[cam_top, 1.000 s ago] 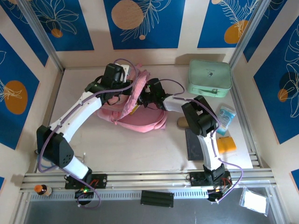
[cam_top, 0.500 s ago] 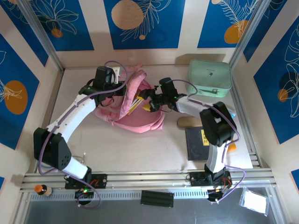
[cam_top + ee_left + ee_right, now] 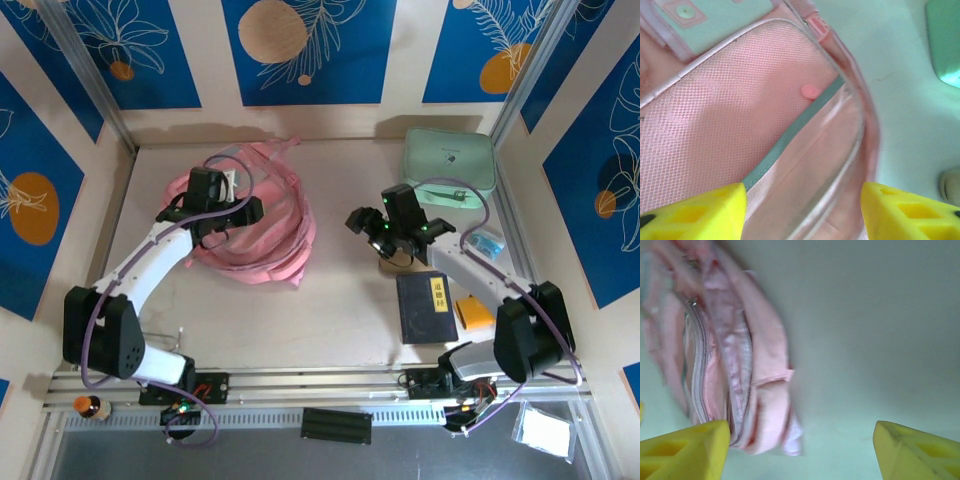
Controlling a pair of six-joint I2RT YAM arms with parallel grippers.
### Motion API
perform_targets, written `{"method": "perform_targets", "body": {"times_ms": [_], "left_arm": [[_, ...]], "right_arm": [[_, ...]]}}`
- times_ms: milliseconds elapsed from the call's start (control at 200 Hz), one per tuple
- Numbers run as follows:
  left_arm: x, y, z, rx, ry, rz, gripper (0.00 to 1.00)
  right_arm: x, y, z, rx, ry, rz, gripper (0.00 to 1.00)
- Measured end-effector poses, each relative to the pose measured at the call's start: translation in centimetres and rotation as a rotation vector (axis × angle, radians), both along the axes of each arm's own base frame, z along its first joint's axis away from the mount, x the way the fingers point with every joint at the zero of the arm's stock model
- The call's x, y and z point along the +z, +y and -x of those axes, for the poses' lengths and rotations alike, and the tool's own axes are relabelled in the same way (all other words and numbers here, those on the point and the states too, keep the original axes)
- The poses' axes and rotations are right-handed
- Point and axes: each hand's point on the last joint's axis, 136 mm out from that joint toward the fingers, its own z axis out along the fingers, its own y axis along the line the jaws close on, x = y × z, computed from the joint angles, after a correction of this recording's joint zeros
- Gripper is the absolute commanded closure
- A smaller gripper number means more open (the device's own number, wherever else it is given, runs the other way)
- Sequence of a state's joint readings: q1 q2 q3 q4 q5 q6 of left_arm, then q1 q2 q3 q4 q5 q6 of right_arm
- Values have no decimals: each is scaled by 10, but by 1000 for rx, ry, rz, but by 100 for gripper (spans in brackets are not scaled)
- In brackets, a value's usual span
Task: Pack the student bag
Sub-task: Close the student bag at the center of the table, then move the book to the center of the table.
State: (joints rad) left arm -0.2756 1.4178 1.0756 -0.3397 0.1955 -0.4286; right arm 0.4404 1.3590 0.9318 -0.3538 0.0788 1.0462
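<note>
The student bag (image 3: 262, 222) is a soft pink backpack lying slumped on the table at left centre, its straps trailing toward the back wall. My left gripper (image 3: 235, 212) hovers over its left part. In the left wrist view the yellow fingertips (image 3: 695, 212) stand wide apart with the left gripper (image 3: 802, 212) open above the bag's pink mesh and lining (image 3: 735, 120), gripping nothing. My right gripper (image 3: 370, 232) is open over bare table to the right of the bag. In the right wrist view the right gripper (image 3: 800, 450) holds nothing, and the bag (image 3: 740, 375) lies off to the left.
A mint green hard case (image 3: 450, 166) stands at the back right, also at the left wrist view's edge (image 3: 946, 45). A tan object (image 3: 396, 263), a black book (image 3: 426, 306), an orange item (image 3: 473, 312) and a blue packet (image 3: 486, 244) lie under the right arm.
Both grippers have opened and let go of the bag, which dropped from its raised, bunched shape to lie flat further left. The right arm pulled back to the right; the left moved left.
</note>
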Motion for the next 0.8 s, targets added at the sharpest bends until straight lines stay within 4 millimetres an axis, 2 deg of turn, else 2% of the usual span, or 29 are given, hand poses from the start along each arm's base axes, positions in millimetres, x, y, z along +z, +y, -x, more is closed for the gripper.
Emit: {"method": "perform_targets", "body": {"times_ms": [55, 185, 315, 460, 605, 800], "left_arm": [[0, -10, 5, -8, 18, 47, 21], [6, -39, 14, -47, 31, 118, 8], [11, -74, 28, -108, 36, 156, 3], [5, -97, 38, -155, 51, 157, 1], [-10, -110, 38, -167, 79, 146, 0], [-18, -124, 35, -188, 93, 139, 0]], "right_arm": [[-14, -15, 12, -30, 40, 55, 19], [-47, -46, 42, -73, 150, 174, 16], [-72, -69, 74, -92, 242, 255, 14], [-93, -87, 100, -105, 327, 310, 14], [-105, -96, 107, -117, 373, 324, 14], [-113, -86, 102, -89, 387, 290, 15]]}}
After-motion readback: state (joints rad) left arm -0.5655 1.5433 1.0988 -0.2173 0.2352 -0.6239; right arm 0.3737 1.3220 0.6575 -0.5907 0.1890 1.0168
